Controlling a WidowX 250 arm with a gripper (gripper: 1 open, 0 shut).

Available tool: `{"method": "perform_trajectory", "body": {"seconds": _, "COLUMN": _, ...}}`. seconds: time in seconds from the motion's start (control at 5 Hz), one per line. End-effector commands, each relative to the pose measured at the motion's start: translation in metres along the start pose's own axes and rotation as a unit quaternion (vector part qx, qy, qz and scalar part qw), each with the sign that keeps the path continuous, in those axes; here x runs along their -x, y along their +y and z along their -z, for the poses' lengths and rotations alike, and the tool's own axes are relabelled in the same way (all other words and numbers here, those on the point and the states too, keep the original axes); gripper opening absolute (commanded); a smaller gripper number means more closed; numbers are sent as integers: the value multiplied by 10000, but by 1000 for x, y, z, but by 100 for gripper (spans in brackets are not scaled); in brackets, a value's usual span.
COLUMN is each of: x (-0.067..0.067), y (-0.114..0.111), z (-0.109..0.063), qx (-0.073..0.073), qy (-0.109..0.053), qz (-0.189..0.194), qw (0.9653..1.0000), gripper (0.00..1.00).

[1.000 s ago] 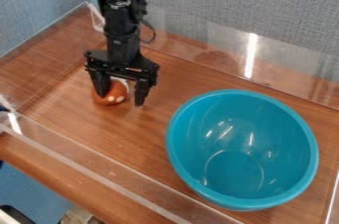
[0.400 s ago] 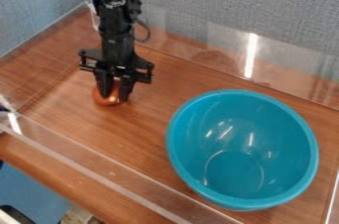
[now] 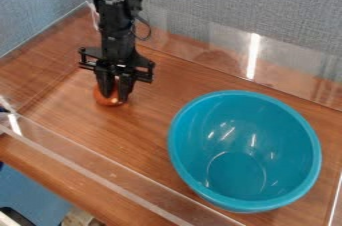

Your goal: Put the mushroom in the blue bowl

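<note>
Resting on the wooden table (image 3: 167,128), the mushroom (image 3: 111,94) was in the left part of the view, and its reddish cap showed below and between the black fingers. The gripper (image 3: 115,82) came over it from twelve o'clock, pointing down, with one finger at the nine o'clock side of the mushroom and the other at the three o'clock side. The jaws were around the mushroom and drawn in near to it, but I cannot tell whether they were clamped on it. The dark arm (image 3: 116,10) rose from the gripper to the top edge of the view.

From the mushroom, the blue bowl (image 3: 245,151) stood at four o'clock, well apart from it, upright and with its opening up. Its glossy inside showed some bright reflections, and nothing lay in it. A transparent strip (image 3: 107,183) ran along the near edge of the table, at six o'clock from the mushroom. The grey wall (image 3: 254,5) stood behind, at one o'clock.
</note>
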State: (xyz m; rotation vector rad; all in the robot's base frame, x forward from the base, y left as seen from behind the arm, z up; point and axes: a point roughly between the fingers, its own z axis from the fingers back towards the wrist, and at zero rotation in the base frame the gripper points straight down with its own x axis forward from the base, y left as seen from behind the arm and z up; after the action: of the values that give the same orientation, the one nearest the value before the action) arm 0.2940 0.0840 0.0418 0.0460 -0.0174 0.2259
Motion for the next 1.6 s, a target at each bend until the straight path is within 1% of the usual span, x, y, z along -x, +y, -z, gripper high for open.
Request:
{"method": "perform_trajectory", "body": {"seconds": 0.0, "x": -5, "y": 0, "z": -29, "qx": 18, "qy": -358, "qz": 53, "qw": 9993, "gripper": 0}}
{"method": "perform_trajectory", "body": {"seconds": 0.2, "x": -4, "y": -1, "z": -39, "qx": 18, "qy": -405, "qz": 84, "qw": 9991, "gripper": 0}}
{"method": "perform_trajectory", "body": {"seconds": 0.4, "x": -3, "y": -4, "z": -53, "qx": 44, "qy": -498, "qz": 125, "qw": 9987, "gripper": 0}}
{"method": "perform_trajectory", "body": {"seconds": 0.6, "x": -1, "y": -15, "z": -77, "qx": 134, "qy": -687, "qz": 287, "qw": 9971, "gripper": 0}}
{"method": "perform_trajectory", "body": {"seconds": 0.8, "x": 1, "y": -40, "z": -119, "qx": 269, "qy": -982, "qz": 678, "qw": 9925, "gripper": 0}}
{"method": "perform_trajectory", "body": {"seconds": 1.0, "x": 9, "y": -66, "z": -137, "qx": 302, "qy": -1099, "qz": 1073, "qw": 9877, "gripper": 0}}
{"method": "perform_trajectory", "body": {"seconds": 1.2, "x": 0, "y": -46, "z": -120, "qx": 197, "qy": -956, "qz": 971, "qw": 9905, "gripper": 0}}
{"method": "perform_trajectory", "body": {"seconds": 1.4, "x": -9, "y": -29, "z": -104, "qx": 82, "qy": -842, "qz": 887, "qw": 9925, "gripper": 0}}
